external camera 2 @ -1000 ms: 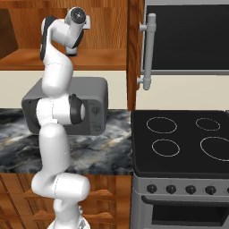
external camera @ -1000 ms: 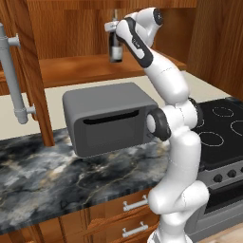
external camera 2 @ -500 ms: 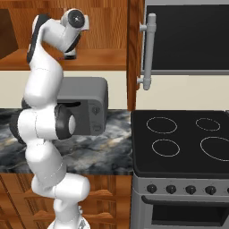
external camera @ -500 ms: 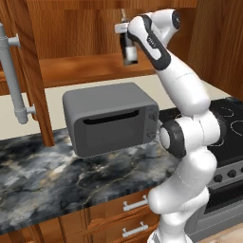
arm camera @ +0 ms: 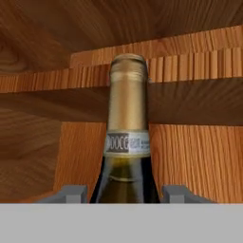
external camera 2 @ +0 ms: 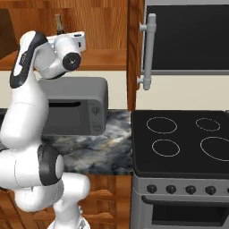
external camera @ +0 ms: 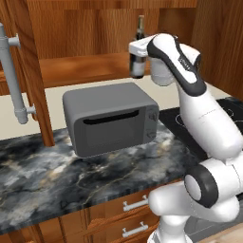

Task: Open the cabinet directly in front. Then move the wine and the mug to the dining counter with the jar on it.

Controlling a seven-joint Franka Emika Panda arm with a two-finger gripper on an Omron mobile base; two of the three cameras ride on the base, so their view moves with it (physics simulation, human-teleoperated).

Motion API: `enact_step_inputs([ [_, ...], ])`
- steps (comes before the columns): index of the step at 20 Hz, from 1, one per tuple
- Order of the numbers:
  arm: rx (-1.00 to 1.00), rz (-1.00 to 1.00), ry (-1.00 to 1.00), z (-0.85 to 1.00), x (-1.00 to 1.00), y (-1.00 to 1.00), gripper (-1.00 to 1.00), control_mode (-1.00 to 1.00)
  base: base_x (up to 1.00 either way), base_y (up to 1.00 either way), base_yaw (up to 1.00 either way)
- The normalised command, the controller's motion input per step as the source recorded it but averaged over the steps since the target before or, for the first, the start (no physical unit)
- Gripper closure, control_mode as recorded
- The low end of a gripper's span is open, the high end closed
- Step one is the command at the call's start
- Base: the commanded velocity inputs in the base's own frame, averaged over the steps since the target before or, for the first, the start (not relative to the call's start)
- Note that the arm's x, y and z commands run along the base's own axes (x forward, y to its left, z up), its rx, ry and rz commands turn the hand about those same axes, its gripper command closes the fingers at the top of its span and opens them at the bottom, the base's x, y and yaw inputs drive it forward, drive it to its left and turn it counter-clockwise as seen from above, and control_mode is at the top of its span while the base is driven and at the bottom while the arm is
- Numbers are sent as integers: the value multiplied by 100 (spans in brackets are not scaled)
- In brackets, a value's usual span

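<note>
**Wine bottle held at the open cabinet**

The gripper clasps the wine, one finger tip on either side of the bottle's shoulder. The gold-foiled neck rises straight ahead of the hand, with the cabinet boards behind it. In the left base view the wine hangs upright from the gripper, raised clear above the grey microwave on the marble worktop below. An open cabinet door stands well off to the hand's right.

arm: glossy white rounded links | joints: dark grey-black bands and caps | fingers: small grey blocks
</note>
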Motion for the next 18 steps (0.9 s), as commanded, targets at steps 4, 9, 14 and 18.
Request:
enact_step_inputs([
  [4, 14, 1, -27, 0, -100, -22, 100, -100, 0, 0, 0],
  [9, 19, 6, -14, 18, -100, -20, 100, -100, 0, 0, 0],
  [14, 1, 12, 5, -82, -100, -15, 100, -100, 0, 0, 0],
  [18, 0, 22, 20, -84, -100, 0, 100, -100, 0, 0, 0],
])
